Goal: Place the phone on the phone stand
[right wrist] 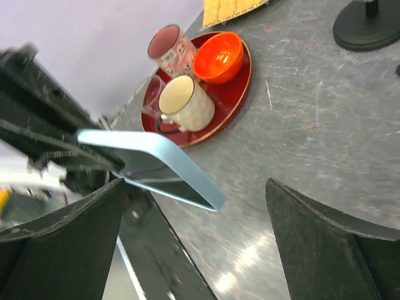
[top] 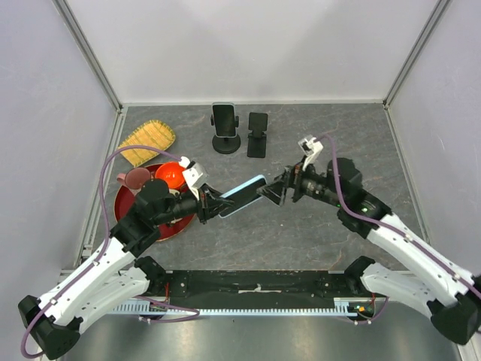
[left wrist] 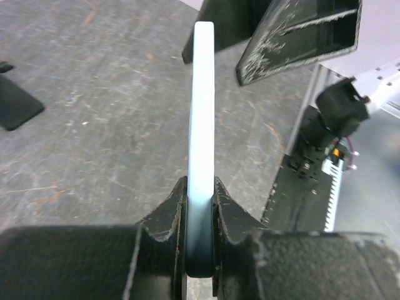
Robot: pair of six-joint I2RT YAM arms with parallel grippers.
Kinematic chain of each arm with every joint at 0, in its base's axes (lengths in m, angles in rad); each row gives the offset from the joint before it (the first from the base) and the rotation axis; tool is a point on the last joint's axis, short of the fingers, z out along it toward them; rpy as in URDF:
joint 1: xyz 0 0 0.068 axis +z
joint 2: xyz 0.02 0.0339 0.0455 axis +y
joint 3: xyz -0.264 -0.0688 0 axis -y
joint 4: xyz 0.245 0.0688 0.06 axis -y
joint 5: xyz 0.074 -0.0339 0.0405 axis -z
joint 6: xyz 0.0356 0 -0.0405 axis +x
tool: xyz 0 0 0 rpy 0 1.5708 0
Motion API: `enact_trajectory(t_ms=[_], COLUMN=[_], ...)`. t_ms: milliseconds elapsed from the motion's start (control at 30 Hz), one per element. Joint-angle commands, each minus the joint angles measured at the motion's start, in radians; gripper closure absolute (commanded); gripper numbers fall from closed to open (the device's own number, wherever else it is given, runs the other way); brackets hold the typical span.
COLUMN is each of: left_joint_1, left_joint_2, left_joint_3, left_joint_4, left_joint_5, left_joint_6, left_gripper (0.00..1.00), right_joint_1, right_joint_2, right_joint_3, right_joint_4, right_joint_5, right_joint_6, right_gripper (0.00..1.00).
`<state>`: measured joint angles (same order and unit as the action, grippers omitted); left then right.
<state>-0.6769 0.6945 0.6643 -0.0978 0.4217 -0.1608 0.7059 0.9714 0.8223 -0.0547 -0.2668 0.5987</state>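
Left gripper [top: 217, 204] pinches phone [top: 246, 193] at 8 o'clock end; long axis runs 8–2. Right gripper [top: 276, 190] fingers spread wide, straddling 2 o'clock end. Phone stand [top: 257, 136] at 12 o'clock from phone.

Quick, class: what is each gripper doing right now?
Left gripper: closed, holding the phone.
Right gripper: open, spread around the phone's other end.
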Motion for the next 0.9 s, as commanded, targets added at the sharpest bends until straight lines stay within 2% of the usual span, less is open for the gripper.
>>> enact_trajectory(t_ms=[0, 33, 100, 133, 200, 233, 400, 533, 700, 867], left_joint_1=[-0.001, -0.001, -0.001, -0.001, -0.001, 0.000, -0.001, 0.000, 0.002, 0.008], left_joint_2=[-0.013, -0.024, -0.032, -0.039, -0.039, -0.038, -0.027, -0.026, -0.013, -0.013], left_joint_3=[0.018, 0.015, 0.003, -0.002, -0.011, -0.011, -0.014, -0.022, -0.022, -0.025], left_joint_4=[0.093, 0.125, 0.151, 0.167, 0.194, 0.199, 0.210, 0.233, 0.250, 0.267], left_joint_5=[0.207, 0.222, 0.255, 0.273, 0.301, 0.319, 0.336, 0.353, 0.368, 0.368], left_joint_6=[-0.029, -0.031, -0.042, -0.055, -0.060, -0.065, -0.071, -0.082, -0.094, -0.105], left_gripper=[0.98, 0.98, 0.98, 0.98, 0.98, 0.98, 0.98, 0.98, 0.98, 0.98], right_joint_1=[-0.118, -0.156, -0.215, -0.229, -0.233, -0.235, -0.235, -0.235, -0.229, -0.215], right_joint_2=[-0.121, -0.140, -0.157, -0.145, -0.099, -0.089, -0.103, -0.083, -0.073, -0.066], right_joint_3=[0.005, -0.018, -0.049, -0.054, -0.067, -0.074, -0.120, -0.117, -0.117, -0.104], right_joint_4=[-0.137, -0.113, -0.034, -0.014, 0.047, 0.077, 0.323, 0.406, 0.451, 0.386], right_joint_5=[-0.358, -0.473, -0.576, -0.688, -0.785, -0.823, -0.839, -0.859, -0.885, -0.893], right_joint_6=[-0.367, -0.358, -0.327, -0.297, -0.264, -0.232, -0.093, -0.040, 0.003, -0.049], right_gripper=[0.02, 0.02, 0.03, 0.09, 0.17, 0.25, 0.37, 0.46, 0.50, 0.54])
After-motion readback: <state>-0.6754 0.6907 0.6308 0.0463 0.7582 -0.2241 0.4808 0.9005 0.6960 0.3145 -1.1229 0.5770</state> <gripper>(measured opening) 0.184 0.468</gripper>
